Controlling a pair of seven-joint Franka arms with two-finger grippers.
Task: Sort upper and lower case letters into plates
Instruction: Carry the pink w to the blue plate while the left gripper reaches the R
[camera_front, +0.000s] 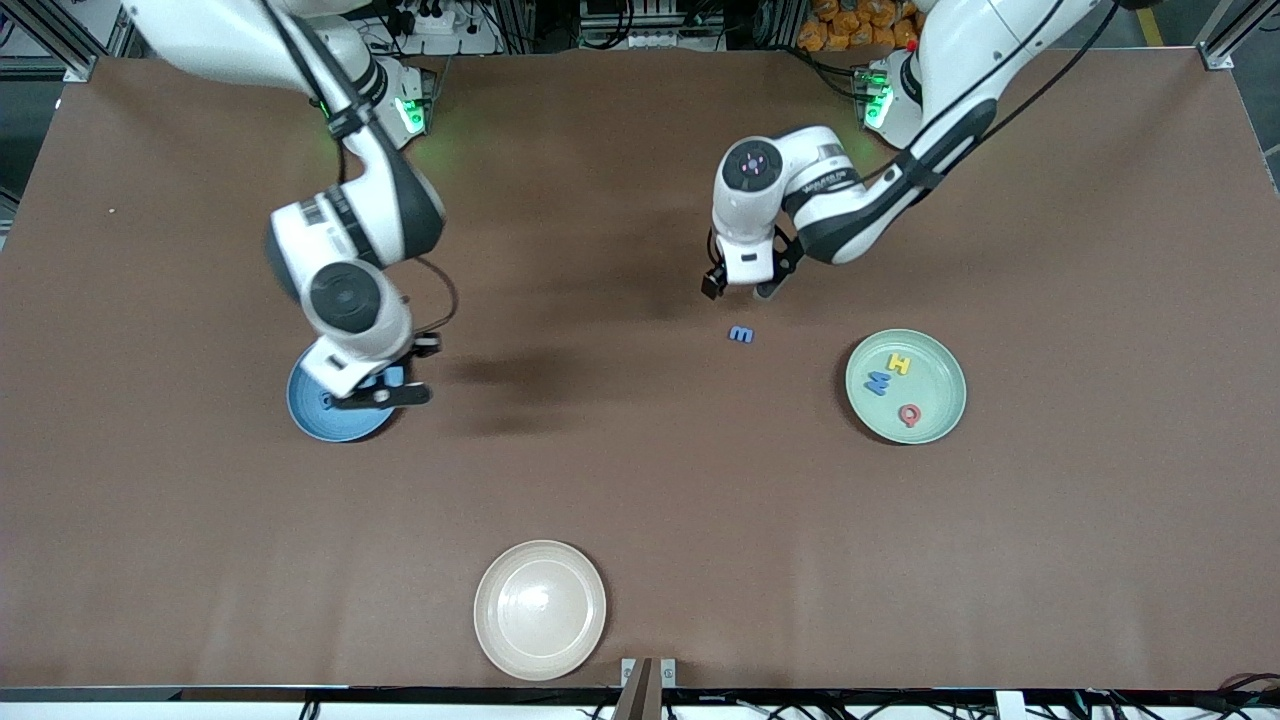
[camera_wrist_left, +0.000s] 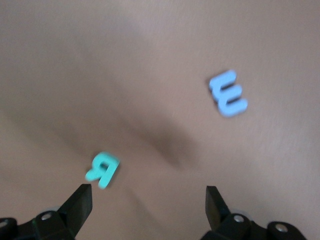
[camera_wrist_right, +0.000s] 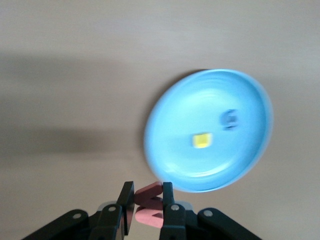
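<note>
My right gripper (camera_front: 385, 390) hangs over the edge of the blue plate (camera_front: 310, 418) and is shut on a red letter (camera_wrist_right: 152, 196). In the right wrist view the blue plate (camera_wrist_right: 175, 110) holds a yellow letter (camera_wrist_right: 202, 140) and a dark blue letter (camera_wrist_right: 229, 118). My left gripper (camera_front: 740, 288) is open and empty over the table's middle. Under it lie a teal letter (camera_wrist_left: 102, 169), close to one finger (camera_wrist_left: 80, 202), and a blue letter m (camera_wrist_left: 228, 93), also seen in the front view (camera_front: 741, 334). The mint green plate (camera_front: 940, 405) holds a yellow H (camera_front: 899, 364), a blue M (camera_front: 878, 382) and a red Q (camera_front: 909, 415).
A glossy cream plate (camera_front: 540, 610) sits near the table's front edge, nearest to the front camera. The teal letter is hidden under my left hand in the front view.
</note>
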